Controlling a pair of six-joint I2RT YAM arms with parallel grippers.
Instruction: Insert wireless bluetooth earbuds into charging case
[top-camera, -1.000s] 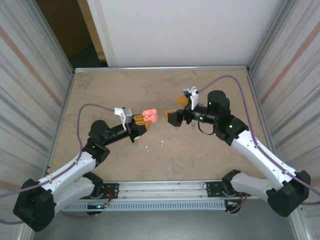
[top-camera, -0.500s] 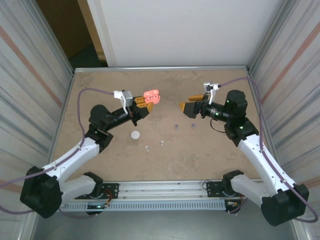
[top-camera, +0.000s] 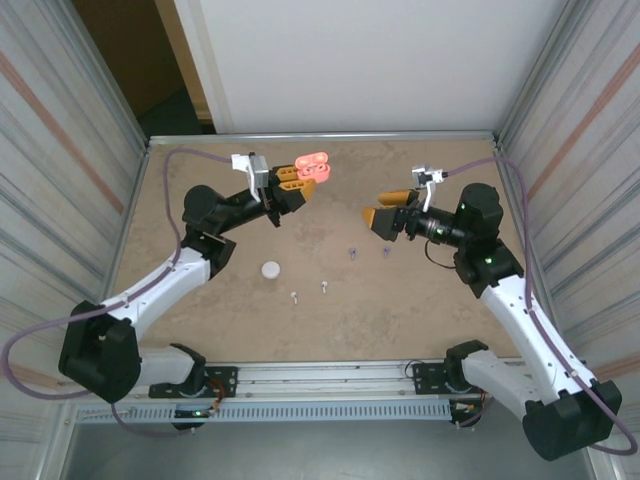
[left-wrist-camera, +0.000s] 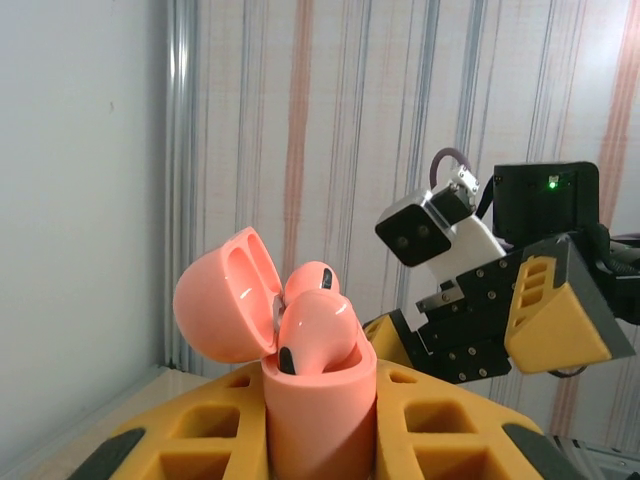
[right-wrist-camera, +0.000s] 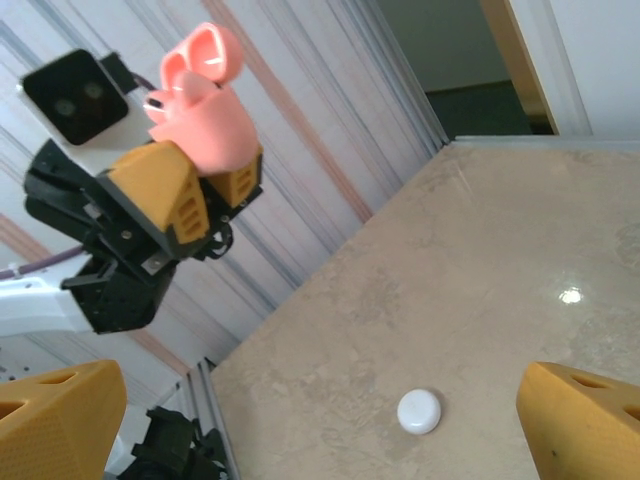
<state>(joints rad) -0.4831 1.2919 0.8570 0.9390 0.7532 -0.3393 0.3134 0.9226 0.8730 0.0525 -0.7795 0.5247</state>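
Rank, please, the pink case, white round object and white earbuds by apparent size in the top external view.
1. pink case, held up in the left gripper, so nearer the camera.
2. white round object.
3. white earbuds, both alike.

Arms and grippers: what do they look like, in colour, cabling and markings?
Both arms have white links and black joints. The left gripper and right gripper have orange-yellow fingers on black bodies, each with a white-grey camera box. A purple cable runs to each wrist. Green lights glow on the right arm.
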